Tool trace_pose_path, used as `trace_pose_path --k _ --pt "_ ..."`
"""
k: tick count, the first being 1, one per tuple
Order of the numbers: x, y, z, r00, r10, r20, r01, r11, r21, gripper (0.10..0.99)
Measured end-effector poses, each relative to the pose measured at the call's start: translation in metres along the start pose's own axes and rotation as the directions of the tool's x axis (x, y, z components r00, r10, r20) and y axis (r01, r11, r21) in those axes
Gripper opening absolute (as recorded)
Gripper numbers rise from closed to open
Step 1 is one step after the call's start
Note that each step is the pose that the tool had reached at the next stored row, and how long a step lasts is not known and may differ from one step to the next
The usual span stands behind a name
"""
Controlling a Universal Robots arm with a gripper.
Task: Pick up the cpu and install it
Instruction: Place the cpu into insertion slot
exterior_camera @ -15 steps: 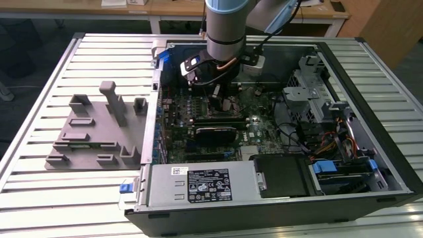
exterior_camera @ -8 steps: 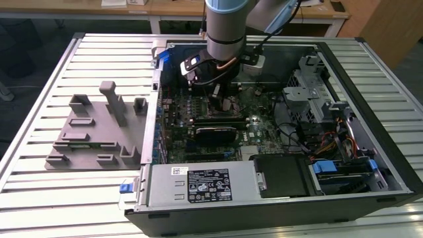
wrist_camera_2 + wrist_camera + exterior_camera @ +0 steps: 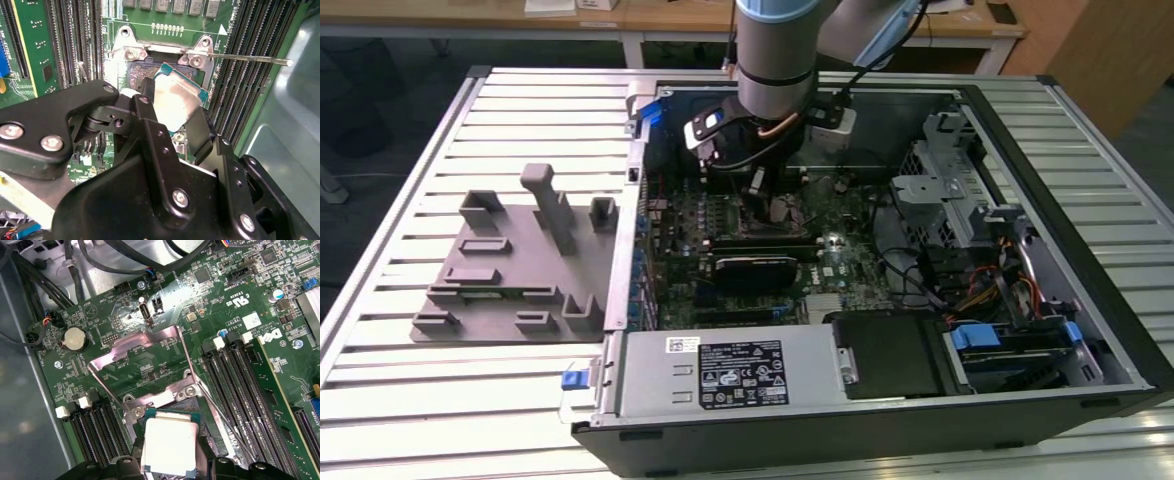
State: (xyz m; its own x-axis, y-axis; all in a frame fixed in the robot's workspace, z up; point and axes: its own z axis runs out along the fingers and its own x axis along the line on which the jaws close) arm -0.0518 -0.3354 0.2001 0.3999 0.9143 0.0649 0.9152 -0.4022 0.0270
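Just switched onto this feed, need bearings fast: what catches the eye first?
The shiny cpu stands out in both wrist views, clamped in the black pincer at the open socket. In the exterior view the arm reaches down into the open computer case.

We find the socket (image 3: 137, 75) boxed in: raised load frame (image 3: 145, 336), lever rod (image 3: 250, 58) and memory slots (image 3: 240, 85) around it, the gripper (image 3: 175, 107) with the cpu (image 3: 170, 95) over it. Bare table (image 3: 454, 400) lies at the exterior view's lower left.

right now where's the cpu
In the second wrist view the cpu is held between the fingers of the gripper, over the motherboard's open socket, with memory slots on either side.
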Motion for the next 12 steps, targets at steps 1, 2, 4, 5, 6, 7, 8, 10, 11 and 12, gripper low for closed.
trace_pose_path --k 1,2,4,5,6,7,8,10,11,12 --pt "0.0000 0.0000 0.0000 1.0000 0.000 0.0000 0.000 1.0000 0.000 0.525" --pt "0.0000 0.0000 0.0000 1.0000 0.000 0.0000 0.000 1.0000 0.000 0.525" --pt "0.0000 0.0000 0.0000 1.0000 0.000 0.0000 0.000 1.0000 0.000 0.537" --pt "0.0000 0.0000 0.0000 1.0000 0.000 0.0000 0.000 1.0000 0.000 0.537" --pt "0.0000 0.0000 0.0000 1.0000 0.001 0.0002 -0.001 1.0000 0.000 0.600" --pt "0.0000 0.0001 0.0001 1.0000 0.008 0.0004 -0.008 1.0000 -0.001 0.600" --pt "0.0000 0.0001 0.0004 0.9998 0.020 0.0005 -0.020 0.9998 -0.001 0.600" --pt "0.0000 0.0001 0.0011 0.9985 0.054 0.0013 -0.054 0.9985 -0.004 0.600" --pt "0.0000 0.0001 0.0015 0.9976 0.070 0.0017 -0.070 0.9976 -0.005 0.600" --pt "0.0000 0.0000 0.0018 0.9967 0.082 0.0020 -0.082 0.9966 -0.005 0.600"
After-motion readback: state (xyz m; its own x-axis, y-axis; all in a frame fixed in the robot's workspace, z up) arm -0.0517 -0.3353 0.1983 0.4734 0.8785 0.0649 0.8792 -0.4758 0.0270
